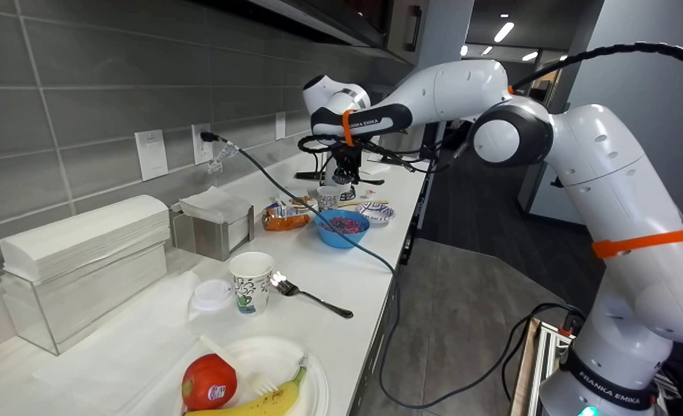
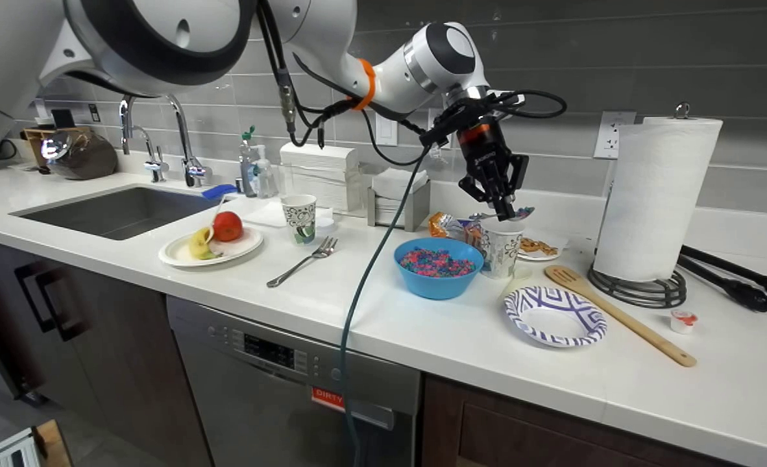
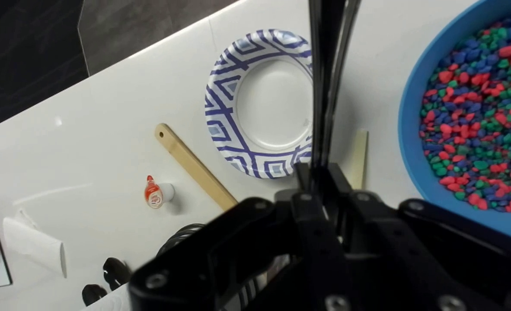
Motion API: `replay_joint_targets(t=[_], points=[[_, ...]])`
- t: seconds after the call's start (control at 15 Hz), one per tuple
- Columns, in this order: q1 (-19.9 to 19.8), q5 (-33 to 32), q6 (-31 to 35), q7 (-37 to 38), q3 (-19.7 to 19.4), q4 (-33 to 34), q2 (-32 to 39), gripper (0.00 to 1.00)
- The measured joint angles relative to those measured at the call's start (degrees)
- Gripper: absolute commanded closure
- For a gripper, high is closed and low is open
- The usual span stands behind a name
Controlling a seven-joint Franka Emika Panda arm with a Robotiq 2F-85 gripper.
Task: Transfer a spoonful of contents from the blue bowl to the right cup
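The white surface [image 2: 448, 324] is overhung by the arm [image 1: 463, 86]. A paper towel roll [image 2: 656, 201] is kept upright on a wire stand [image 2: 640, 293]. A wooden utensil [image 2: 631, 322] is laid between the stand and a patterned dish [image 2: 588, 331]. A white plate [image 2: 170, 256] is topped with a banana [image 1: 275, 400] and a round red fruit [image 1: 208, 378].

The hand [image 2: 505, 209] is pointed downward, its fingers pinched together on the handle of a spoon [image 3: 324, 86], which in the wrist view is seen jutting from between them. The blue bowl [image 2: 437, 290] is placed on the surface just beside the right cup [image 2: 500, 253], with pink, blue and green bits [image 3: 476, 129] held inside; whether bowl and cup touch cannot be told. The right cup, printed with dark swirls, is stood upright beneath the hand, while a matching left cup [image 2: 300, 220] is set well apart, past the blue bowl, near a metal fork [image 1: 286, 287]. The head of the spoon, on which coloured bits are carried, is held just above the right cup's mouth, though contact with the rim cannot be judged.
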Motion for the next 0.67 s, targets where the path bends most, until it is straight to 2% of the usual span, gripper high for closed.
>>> replay_joint_targets(t=[0.67], points=[[3.5,-5.5,-6.0,-0.1,-0.9,4.4,3.0,0.97]])
